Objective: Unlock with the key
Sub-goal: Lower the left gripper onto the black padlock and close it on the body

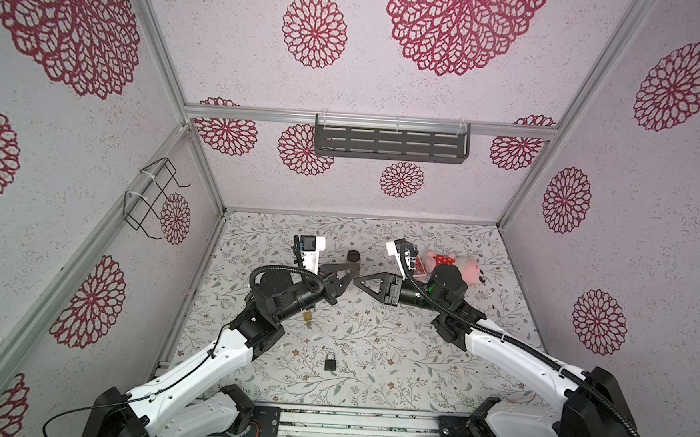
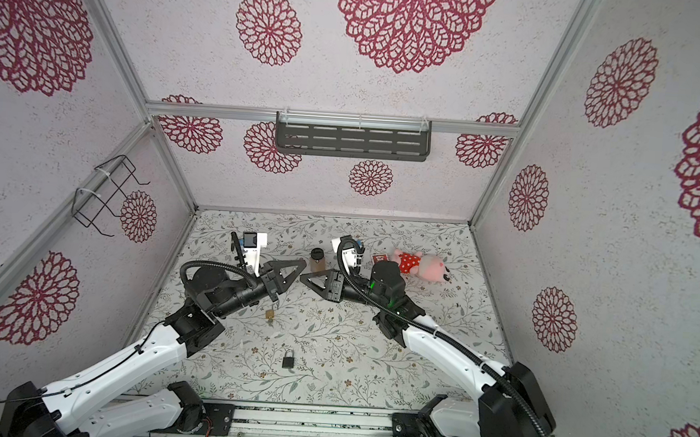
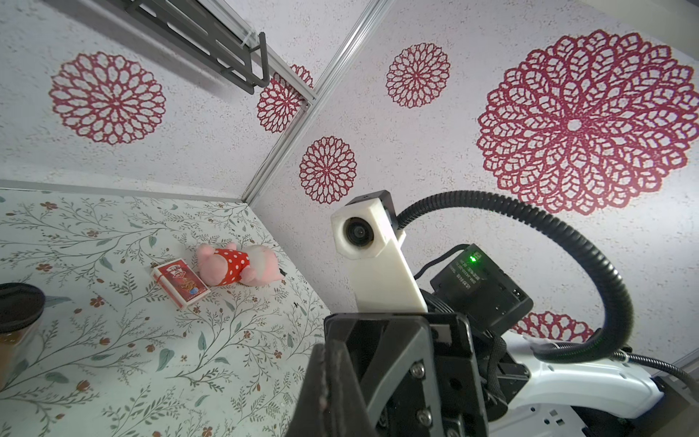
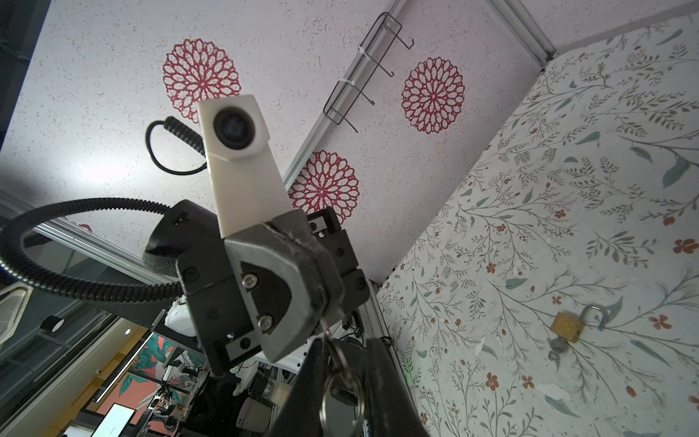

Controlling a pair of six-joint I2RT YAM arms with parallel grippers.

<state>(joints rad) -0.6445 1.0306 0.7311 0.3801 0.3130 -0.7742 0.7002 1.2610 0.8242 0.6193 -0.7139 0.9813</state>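
Observation:
My left gripper and right gripper meet tip to tip above the middle of the mat. In the right wrist view the left gripper is shut on a small key. Its key ring hangs between my right fingers, which stand a narrow gap apart; whether they press on it I cannot tell. The left wrist view shows the left jaws pressed together and hides the key. A black padlock lies shut near the front edge. A brass padlock lies with its shackle open.
A dark-lidded jar stands just behind the grippers. A red card box and a pink plush toy lie at the back right. A dark shelf hangs on the back wall, a wire rack on the left wall.

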